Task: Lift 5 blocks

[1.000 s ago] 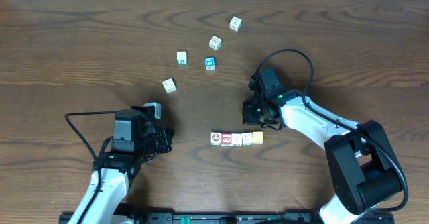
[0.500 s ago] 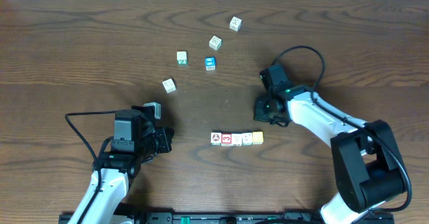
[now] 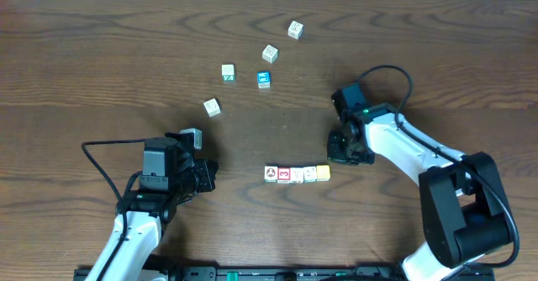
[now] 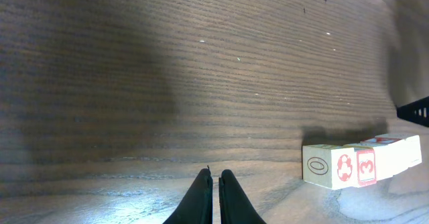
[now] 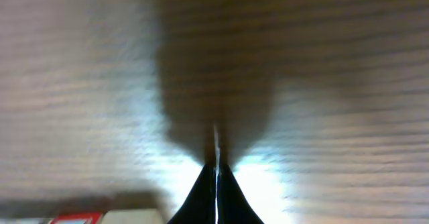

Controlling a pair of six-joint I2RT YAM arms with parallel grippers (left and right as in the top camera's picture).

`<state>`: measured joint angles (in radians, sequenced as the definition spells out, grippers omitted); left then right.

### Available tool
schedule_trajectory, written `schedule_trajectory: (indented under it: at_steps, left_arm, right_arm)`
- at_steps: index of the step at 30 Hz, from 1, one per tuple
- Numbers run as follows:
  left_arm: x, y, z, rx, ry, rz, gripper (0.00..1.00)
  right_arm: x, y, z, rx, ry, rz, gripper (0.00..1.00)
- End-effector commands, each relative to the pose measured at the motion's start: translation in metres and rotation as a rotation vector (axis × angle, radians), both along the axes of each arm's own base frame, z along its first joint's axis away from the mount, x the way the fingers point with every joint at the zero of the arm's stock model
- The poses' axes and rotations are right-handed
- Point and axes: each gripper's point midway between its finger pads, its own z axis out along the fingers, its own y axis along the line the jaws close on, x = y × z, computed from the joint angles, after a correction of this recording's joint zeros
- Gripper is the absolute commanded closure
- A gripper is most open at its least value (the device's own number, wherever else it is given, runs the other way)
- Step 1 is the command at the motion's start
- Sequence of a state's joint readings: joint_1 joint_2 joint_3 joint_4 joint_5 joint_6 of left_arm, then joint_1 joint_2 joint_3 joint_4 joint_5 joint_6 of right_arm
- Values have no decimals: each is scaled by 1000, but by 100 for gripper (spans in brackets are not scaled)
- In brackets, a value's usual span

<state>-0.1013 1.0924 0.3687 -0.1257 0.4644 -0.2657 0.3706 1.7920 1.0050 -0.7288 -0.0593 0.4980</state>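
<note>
**Overhead:** The left gripper (image 3: 206, 176) is low over the wooden table (image 3: 101, 54), its jaws pressed together and holding nothing. The five blocks (image 3: 297, 174) lie in a tight, touching row well off its fingertips, toward the other arm. The right gripper (image 3: 340, 152) is also closed and empty. It is near the yellow-topped end of the row, on its far side and not touching it. Loose cubes, among them a blue-faced cube (image 3: 264, 80), are scattered well beyond both sets of fingertips, toward the table's far edge.

**Left wrist:** The two dark fingers (image 4: 201, 194) lie side by side with only a hairline slit between them and bare wood under the tips. The blocks sit off to the right of the tips, clearly apart from them. The nearest end face carries an oval mark, and the faces after it carry red marks. A dark part of the right arm (image 4: 415, 110) shows at the frame's right edge, beyond the row.

**Right wrist:** The picture is blurred. The fingers (image 5: 208, 184) meet in a single point with nothing between them. To their left and behind the tips, only a strip of the blocks shows, a red-edged top beside a pale one.
</note>
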Motion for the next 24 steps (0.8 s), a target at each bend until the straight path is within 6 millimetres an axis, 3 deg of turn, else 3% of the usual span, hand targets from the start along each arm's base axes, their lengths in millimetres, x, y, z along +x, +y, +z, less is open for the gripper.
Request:
schedule_trajectory:
  at_steps: [1, 6, 14, 24]
  left_arm:
    - [1, 1, 0, 9, -1, 7, 93]
    - [1, 1, 0, 9, -1, 7, 93]
    - [1, 1, 0, 9, -1, 7, 93]
    - [1, 1, 0, 9, -1, 7, 93]
  right_arm:
    - [-22, 21, -8, 69, 75, 59, 99]
    - [-34, 36, -7, 103, 105, 98, 99]
    - [-40, 45, -7, 100, 111, 130, 99]
    - [-35, 21, -9, -7, 96, 64, 99]
